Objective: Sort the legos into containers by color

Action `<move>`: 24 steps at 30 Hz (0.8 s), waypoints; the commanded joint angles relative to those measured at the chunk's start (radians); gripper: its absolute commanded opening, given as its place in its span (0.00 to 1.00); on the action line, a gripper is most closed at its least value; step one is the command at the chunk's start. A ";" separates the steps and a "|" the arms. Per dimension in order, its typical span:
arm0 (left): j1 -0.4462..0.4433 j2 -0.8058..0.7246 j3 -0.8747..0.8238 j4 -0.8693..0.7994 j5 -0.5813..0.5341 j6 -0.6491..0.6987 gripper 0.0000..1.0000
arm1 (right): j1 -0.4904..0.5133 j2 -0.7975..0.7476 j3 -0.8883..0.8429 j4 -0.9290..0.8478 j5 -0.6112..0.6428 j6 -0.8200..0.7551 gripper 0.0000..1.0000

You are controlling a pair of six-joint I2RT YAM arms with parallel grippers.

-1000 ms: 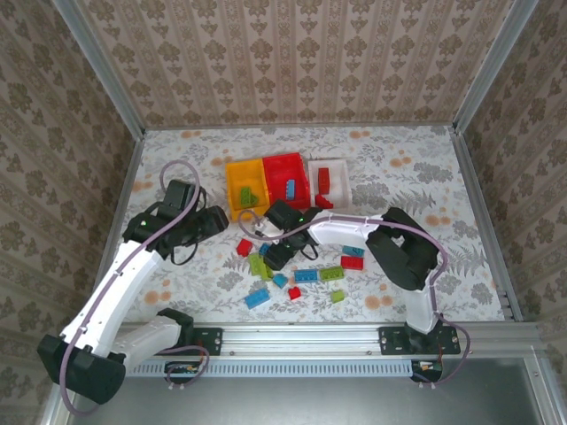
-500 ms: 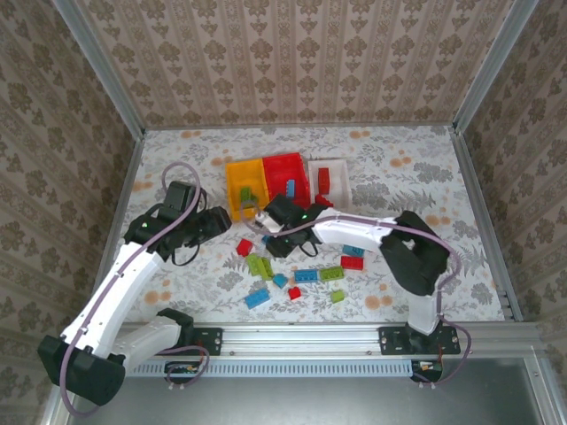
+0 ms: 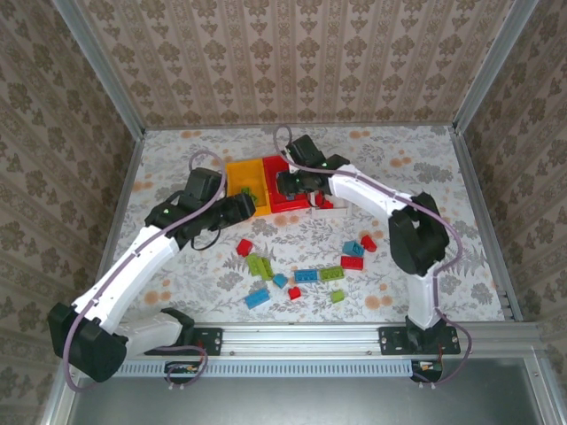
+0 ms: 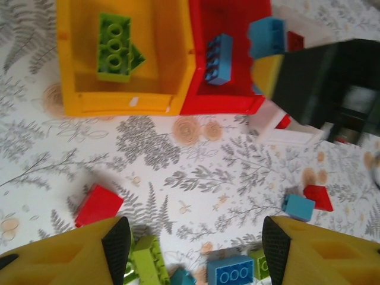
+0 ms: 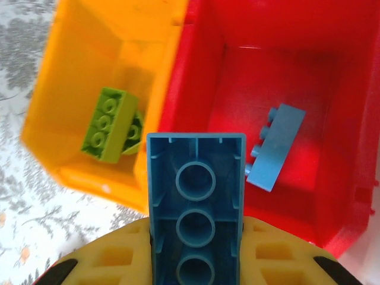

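One blue brick point(image 5: 196, 202) sits clamped in the right hand point(image 5: 196, 252) over the red bin point(image 5: 332, 89), matching the blue piece point(image 5: 276, 145) inside; the left hand point(image 4: 196, 249) hangs open, empty, above loose bricks point(image 3: 306, 276).

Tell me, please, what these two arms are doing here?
They are sorting bricks into bins by colour. The right gripper is shut on a blue brick and holds it above the red bin, close to the yellow bin. A second blue brick lies in the red bin, and green bricks lie in the yellow bin. The left gripper hangs open above the loose bricks on the table.
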 commanded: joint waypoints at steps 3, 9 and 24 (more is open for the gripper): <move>-0.019 0.021 0.045 0.037 0.005 0.020 0.63 | -0.014 0.144 0.173 -0.161 -0.049 0.080 0.16; -0.021 0.020 0.041 0.027 0.003 0.023 0.63 | -0.015 0.200 0.221 -0.193 -0.054 0.119 0.31; -0.018 0.031 0.013 0.005 -0.004 0.038 0.63 | -0.011 0.091 0.194 -0.183 -0.037 0.114 0.50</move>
